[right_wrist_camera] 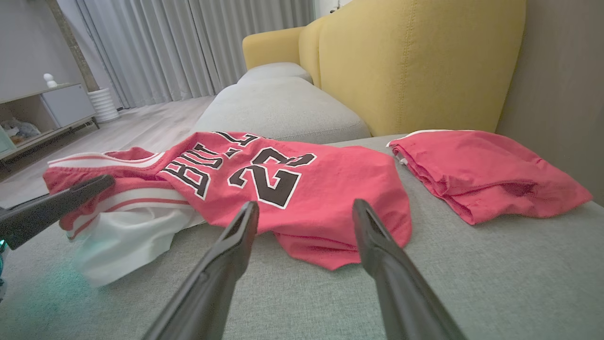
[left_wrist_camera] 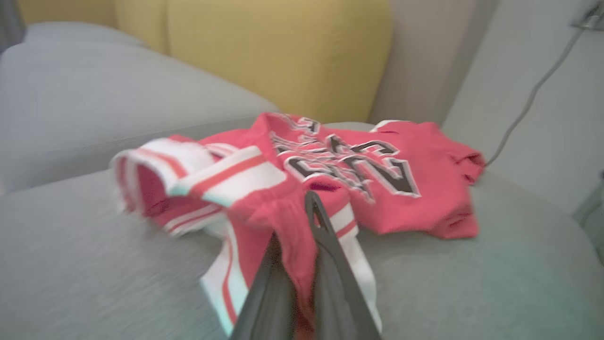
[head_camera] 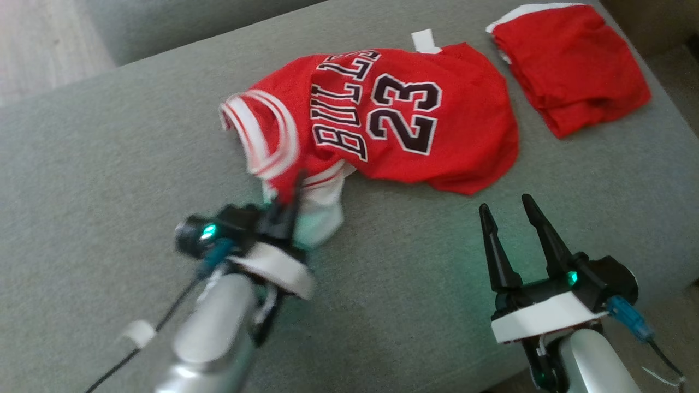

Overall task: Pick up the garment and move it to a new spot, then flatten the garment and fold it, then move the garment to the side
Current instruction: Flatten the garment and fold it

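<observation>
The left gripper (head_camera: 288, 201) is clamped tight on the red mesh basketball jersey (head_camera: 415, 136) with white-and-red striped trim and black "BULLS 23" lettering, pinching a fold at the striped armhole edge nearest the robot. In the left wrist view its two dark fingers (left_wrist_camera: 332, 257) meet with red cloth squeezed between them and white trim hanging down on either side. The right gripper (head_camera: 505, 203) stands wide and holds nothing, over the bare grey fabric sofa cushion (head_camera: 109, 164), its tips pointing at the jersey's near edge but apart from it. The jersey lies crumpled in the middle of the cushion, lettering up, with the collar and armholes toward the robot's left and the hem toward its right. In the right wrist view one dark finger of the left gripper (right_wrist_camera: 56, 203) reaches in from the left against the striped trim. A folded red cloth garment with a white edge (head_camera: 573, 71) lies farther back on the robot's right, apart from the jersey, near the cushion's far corner. Behind the cushion rises a mustard-yellow upholstered backrest (right_wrist_camera: 415, 61).
</observation>
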Tool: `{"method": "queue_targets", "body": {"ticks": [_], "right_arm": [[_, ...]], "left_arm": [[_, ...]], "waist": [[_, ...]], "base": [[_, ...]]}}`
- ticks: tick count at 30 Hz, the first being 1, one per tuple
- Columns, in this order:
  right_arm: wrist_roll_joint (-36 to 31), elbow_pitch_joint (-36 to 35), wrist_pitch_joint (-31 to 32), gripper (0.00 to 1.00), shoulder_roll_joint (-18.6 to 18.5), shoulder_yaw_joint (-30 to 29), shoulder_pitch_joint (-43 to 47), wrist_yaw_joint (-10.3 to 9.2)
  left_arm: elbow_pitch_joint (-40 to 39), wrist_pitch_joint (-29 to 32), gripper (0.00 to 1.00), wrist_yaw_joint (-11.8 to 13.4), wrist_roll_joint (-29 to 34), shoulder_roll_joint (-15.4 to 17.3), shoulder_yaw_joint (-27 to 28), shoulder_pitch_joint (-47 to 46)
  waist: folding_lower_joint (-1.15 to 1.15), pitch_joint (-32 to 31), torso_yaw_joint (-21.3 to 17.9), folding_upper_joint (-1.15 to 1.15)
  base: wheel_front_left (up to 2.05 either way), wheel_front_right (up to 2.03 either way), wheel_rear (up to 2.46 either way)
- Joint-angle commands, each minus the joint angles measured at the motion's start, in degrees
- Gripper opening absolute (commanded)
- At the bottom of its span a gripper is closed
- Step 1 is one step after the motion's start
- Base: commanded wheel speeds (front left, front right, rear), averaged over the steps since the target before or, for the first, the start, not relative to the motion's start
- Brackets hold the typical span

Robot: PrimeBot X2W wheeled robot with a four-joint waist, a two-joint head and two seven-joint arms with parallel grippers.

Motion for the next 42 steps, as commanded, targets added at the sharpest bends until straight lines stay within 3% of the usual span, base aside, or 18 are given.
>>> {"method": "queue_targets", "body": {"ticks": [1, 5, 9, 14, 20, 24, 32, 33, 34, 39, 42], "right_arm": [[0.4, -1.5, -0.4, 1.0, -0.5, 1.3, -1.6, -0.04], [0.6, -1.3, -0.4, 1.0, -0.3, 1.5, -1.0, -0.04], [0.6, -1.1, -0.4, 1.0, -0.1, 1.8, -0.4, -0.04], [0.5, -1.1, -0.4, 1.0, 0.1, 2.7, 0.4, -0.04], [0.3, -1.6, -0.4, 1.0, 0.2, 1.5, 2.0, -0.04], [0.5, -1.8, -0.4, 1.0, 0.2, 0.8, 3.1, -0.04], [0.9, -2.0, -0.4, 1.0, 0.2, 0.6, 2.7, -0.04], [0.8, -1.9, -0.4, 1.0, 0.2, 0.6, 2.6, -0.04], [0.7, -1.8, -0.4, 1.0, 0.2, 0.6, 2.5, -0.04], [0.6, -1.7, -0.4, 1.0, 0.2, 0.0, 2.6, -0.04], [0.5, -1.8, -0.4, 1.0, 0.2, -0.8, 2.8, -0.04]], "left_arm": [[-2.8, -0.5, 0.0, -0.3, -0.7, 0.1, -0.2, -2.4], [-12.2, -0.5, 0.0, -0.3, -7.1, 1.1, -11.0, -6.9], [-19.9, -0.5, 0.0, -0.3, -12.9, 2.3, -16.4, -16.1], [-19.6, -0.5, 0.0, -0.3, -17.5, 2.4, -15.3, -30.1], [-9.4, 0.2, 0.0, 0.4, -19.2, 1.9, -9.0, -40.1], [-2.8, 2.7, 0.0, 2.0, -20.6, 3.3, -8.3, -37.3], [7.4, 3.1, 0.0, 2.1, -24.1, 10.1, -8.5, -18.5], [8.0, 2.2, 0.3, 2.1, -24.5, 10.7, -8.0, -16.7], [8.5, 1.4, 1.0, 2.4, -24.7, 11.1, -7.4, -15.2], [6.9, -0.4, 1.0, 4.7, -23.6, 11.7, -4.6, -10.4], [-0.7, -0.5, 1.0, 7.6, -19.3, 11.2, -0.4, -6.0]], "waist": [[-0.01, -0.3, -0.7, 0.0], [-0.01, -1.6, -1.2, 0.0], [-0.01, -3.3, -1.2, 0.0], [-0.01, -5.8, -1.4, 0.0], [-0.01, -7.6, -0.3, 0.0], [-0.01, -7.8, 1.6, 0.0], [-0.01, -5.7, 4.6, 0.0], [-0.01, -5.4, 4.9, 0.0], [-0.01, -5.1, 5.4, 0.0], [-0.01, -4.2, 7.1, 0.0], [-0.01, -3.5, 8.4, 0.0]], "base": [[0.0, 0.0, 0.0], [0.0, 0.0, 0.0], [0.0, 0.0, 0.0], [0.0, 0.0, 0.0], [0.0, 0.0, 0.0], [0.0, 0.0, 0.0], [0.0, 0.0, 0.0], [0.0, 0.0, 0.0], [0.0, 0.0, 0.0], [0.0, 0.0, 0.0], [0.0, 0.0, 0.0]]}}
